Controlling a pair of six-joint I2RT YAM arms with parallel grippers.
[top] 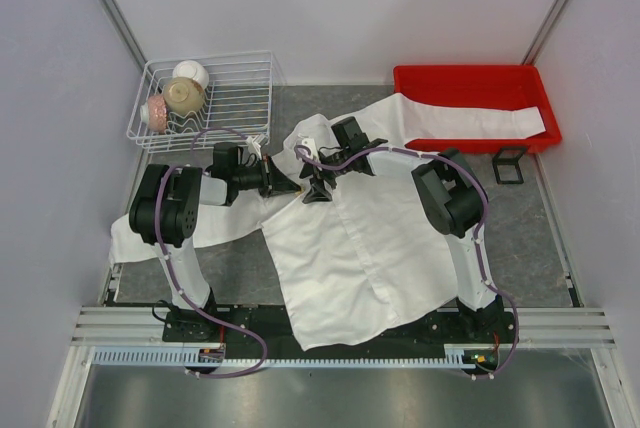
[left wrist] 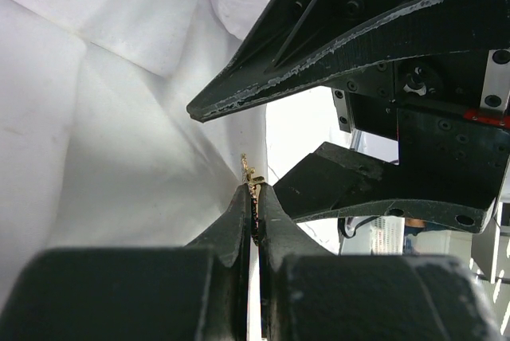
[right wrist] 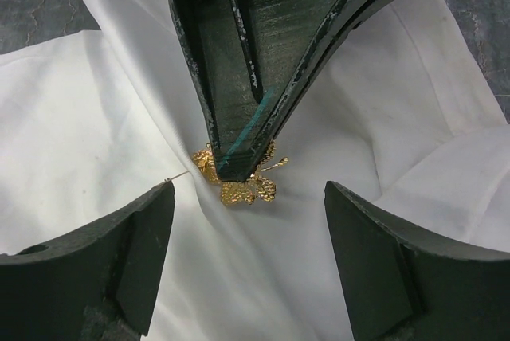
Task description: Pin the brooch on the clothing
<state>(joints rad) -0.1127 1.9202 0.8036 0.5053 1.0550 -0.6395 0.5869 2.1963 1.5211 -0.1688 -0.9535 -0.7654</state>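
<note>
White shirt fabric was seen from above spread over the desk, with one sleeve trailing into a red tray. The left pincer and right pincer were seen tip to tip near the collar. The brooch was too small to be made out there.

From the left wrist, the left pincer was found clamped narrow on the brooch, whose gold edge showed just above the fingertips, against the cloth. The right pincer was held wide open opposite it.

From the right wrist, its own fingers were seen spread wide and empty on either side of the brooch, which sat on a raised fold of shirt. A thin wire, probably the pin, was seen sticking out sideways. The brooch was judged light, stiff and slippery, best gripped by its openwork body, clear of the pin. The fabric was judged soft and likely to bunch.
</note>
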